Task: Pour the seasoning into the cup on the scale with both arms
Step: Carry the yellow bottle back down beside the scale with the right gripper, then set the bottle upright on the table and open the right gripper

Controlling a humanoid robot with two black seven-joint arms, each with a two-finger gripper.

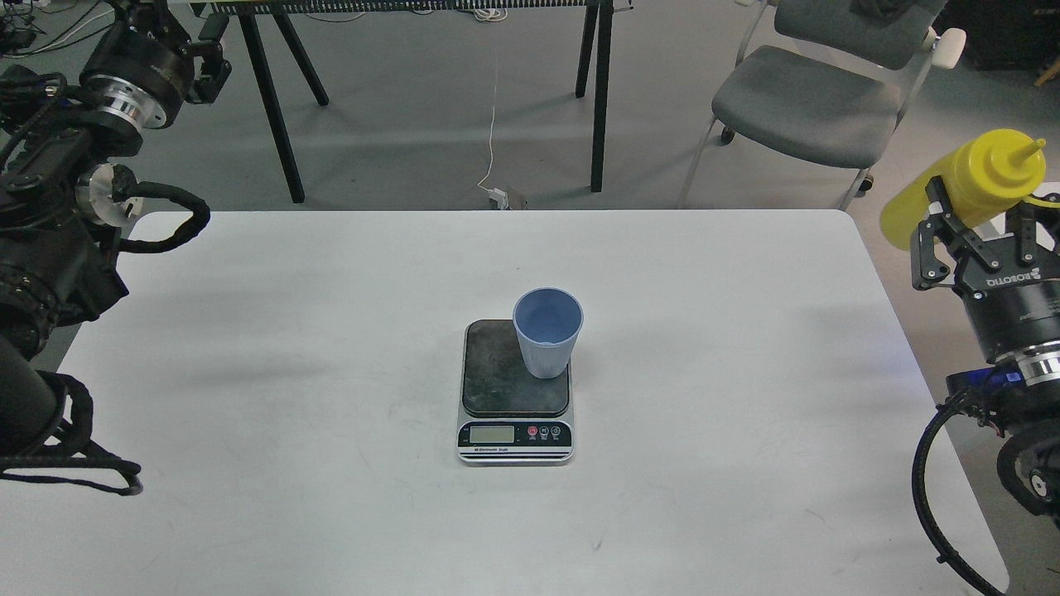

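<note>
The right pincer (961, 228) grips the yellow squeeze bottle (961, 186) around its body, fingers closed on either side, at the right edge of the view, out past the right edge of the white surface (290, 331). The bottle is tilted, its pointed nozzle (1029, 151) aimed up and to the right, away from the cup. "ROBOTIQ" is printed on the pincer's housing.

The left pincer (211, 62) is raised at the far left corner, well apart from everything on the surface; it looks dark and end-on, but it is released.

The light-blue ribbed cup (547, 329) stands upright and looks empty, on the far right part of the kitchen scale (515, 389) at the middle of the surface. The scale's front strip carries small lettering that seems to read "Electronic Scale"; its display shows no legible figure.

The bottle is likely soft-walled and light: a hard mid-body grip would squeeze contents out early, so a moderate hold is safer. The cup is probably thin and easily tipped, best steadied low on its wall. The smooth plastic could slip as it tilts.
</note>
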